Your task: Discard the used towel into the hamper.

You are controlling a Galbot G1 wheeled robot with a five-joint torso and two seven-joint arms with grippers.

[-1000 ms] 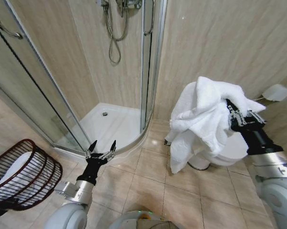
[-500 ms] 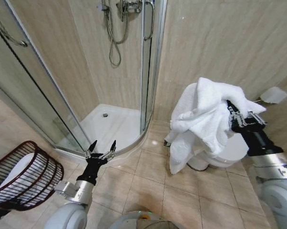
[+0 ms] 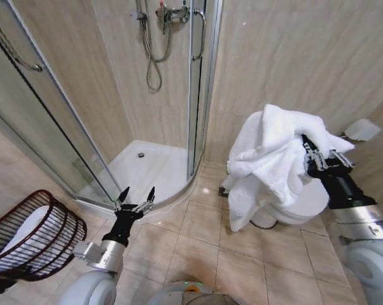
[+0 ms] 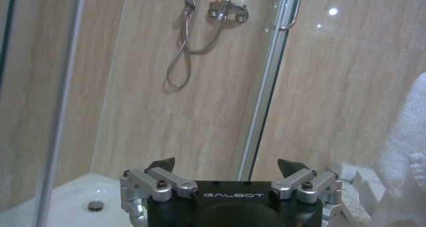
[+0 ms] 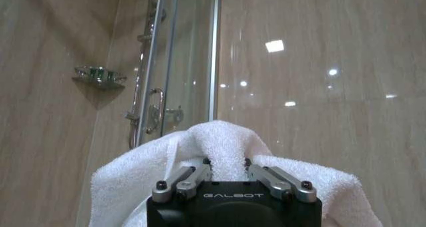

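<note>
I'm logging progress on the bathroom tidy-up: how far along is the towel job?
Done: the right gripper is shut on the white towel, lifted and hanging clear of the floor. In hand: carrying it, on the robot's right. Left: the hamper sits far left on the floor; the towel isn't in it. The left gripper is open, idle.

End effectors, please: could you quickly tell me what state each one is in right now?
Left end effector: open, holding nothing, low by the shower.
Right end effector: closed on the white towel, held up.
</note>
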